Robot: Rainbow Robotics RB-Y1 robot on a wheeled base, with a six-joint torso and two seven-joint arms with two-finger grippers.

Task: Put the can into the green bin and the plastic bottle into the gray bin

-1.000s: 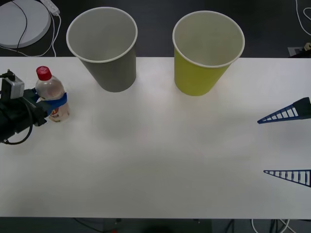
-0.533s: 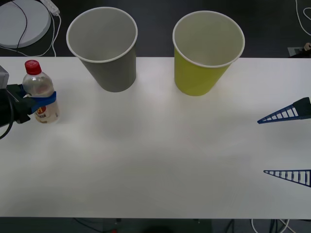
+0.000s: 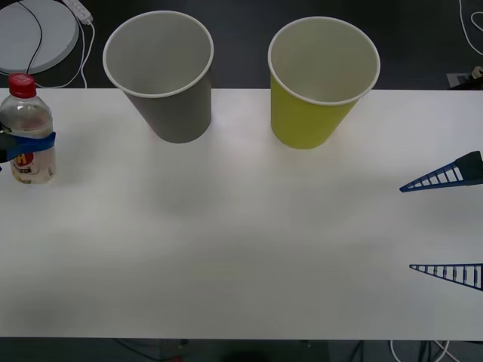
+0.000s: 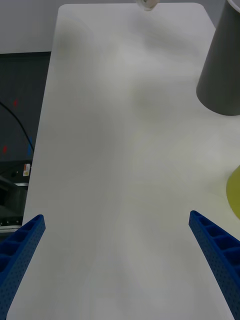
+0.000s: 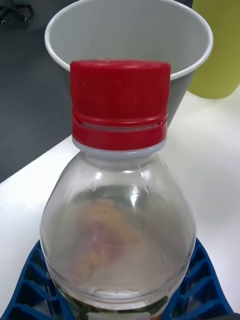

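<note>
Well left of the dark gray tapered paper cup (image 3: 159,72), the left gripper (image 5: 120,290) clamps its fingers round the small clear red-capped plastic bottle (image 3: 27,130) (right gripper (image 3: 445,226) waits, fingers apart); a swing could topple that cup.

White surface (image 3: 241,249) w/ rounded corners, evenly lit, soft shadows. Dark floor (image 3: 241,45) beyond far edge. Far left on floor: round white disc (image 3: 34,34) w/ black and white cables (image 3: 84,53) across and beside it.
</note>
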